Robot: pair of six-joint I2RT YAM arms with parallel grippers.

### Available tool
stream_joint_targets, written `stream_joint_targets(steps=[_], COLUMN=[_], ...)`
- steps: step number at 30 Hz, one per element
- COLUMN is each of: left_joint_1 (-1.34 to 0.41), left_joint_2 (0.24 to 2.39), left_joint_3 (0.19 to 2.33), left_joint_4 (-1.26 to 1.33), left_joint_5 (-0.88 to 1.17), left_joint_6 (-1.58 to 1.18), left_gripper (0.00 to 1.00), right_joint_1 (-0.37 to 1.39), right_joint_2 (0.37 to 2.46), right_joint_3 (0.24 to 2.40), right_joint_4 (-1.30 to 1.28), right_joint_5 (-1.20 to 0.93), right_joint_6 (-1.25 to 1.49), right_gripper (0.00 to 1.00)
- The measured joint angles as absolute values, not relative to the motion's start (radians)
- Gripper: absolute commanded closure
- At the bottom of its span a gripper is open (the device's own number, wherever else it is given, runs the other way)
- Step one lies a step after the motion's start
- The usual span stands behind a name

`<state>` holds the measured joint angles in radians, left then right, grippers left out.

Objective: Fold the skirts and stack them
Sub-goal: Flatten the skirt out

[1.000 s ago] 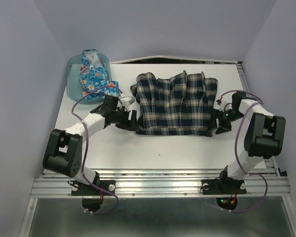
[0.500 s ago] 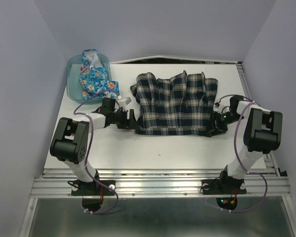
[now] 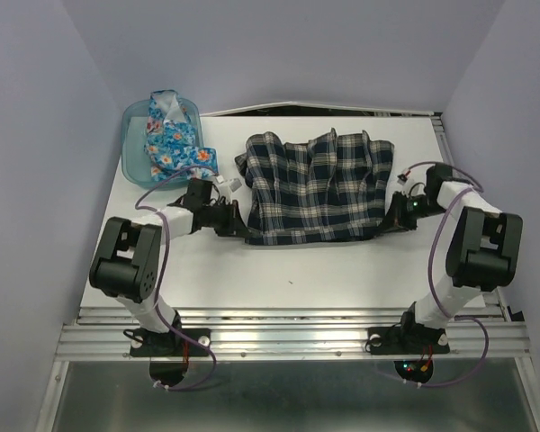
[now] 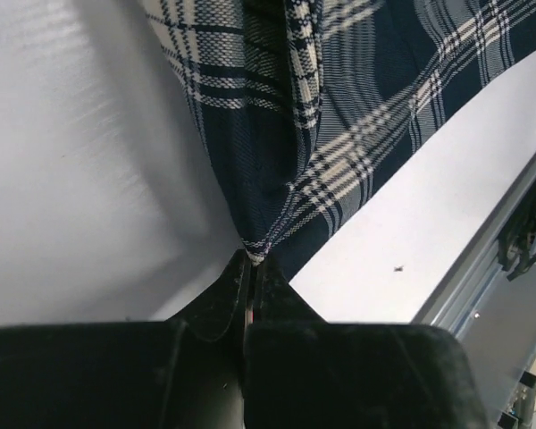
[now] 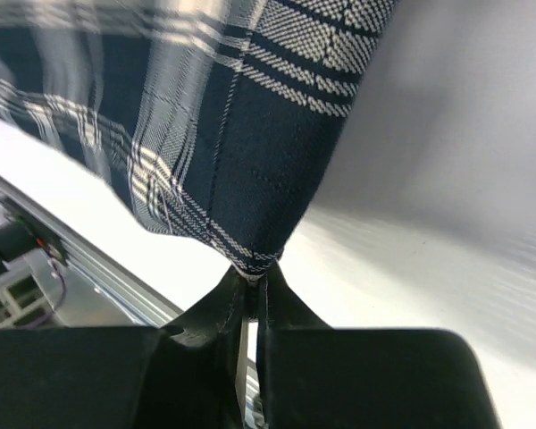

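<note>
The plaid skirt (image 3: 315, 189) lay on the desk (image 3: 288, 270), mid-frame. It looked soft, light and floppy. The left fingers (image 4: 241, 281) and right fingers (image 5: 237, 290) pinched its 2 lower corners, good spots to hold.

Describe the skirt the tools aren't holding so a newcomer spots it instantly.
Look to the table's far left corner, where a teal bin sits. The floral skirt spills over its near rim: bright blue, unlike the dark plaid skirt spread mid-table.

The spread skirt (image 3: 313, 189) lies on the table (image 3: 342, 270); the other skirt (image 3: 166, 135) sits in the bin (image 3: 133, 162) behind-left.
</note>
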<state>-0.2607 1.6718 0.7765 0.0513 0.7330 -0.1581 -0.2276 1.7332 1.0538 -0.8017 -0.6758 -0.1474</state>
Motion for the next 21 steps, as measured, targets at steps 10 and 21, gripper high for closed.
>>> stream_joint_targets(steps=[10, 21], left_joint_1=[-0.269, -0.418], left_joint_2=[1.486, 1.531], left_joint_3=[1.208, 1.269], left_joint_4=[-0.146, -0.381], left_joint_5=[0.585, 0.319], left_joint_6=[-0.118, 0.012], left_gripper=[1.0, 1.0], right_joint_1=[-0.266, -0.244], right_joint_2=[1.617, 1.61], right_joint_3=[1.512, 1.475], right_joint_4=[-0.859, -1.003], right_joint_5=[-0.687, -0.572], right_joint_6=[-0.043, -0.164], right_gripper=[0.99, 0.99])
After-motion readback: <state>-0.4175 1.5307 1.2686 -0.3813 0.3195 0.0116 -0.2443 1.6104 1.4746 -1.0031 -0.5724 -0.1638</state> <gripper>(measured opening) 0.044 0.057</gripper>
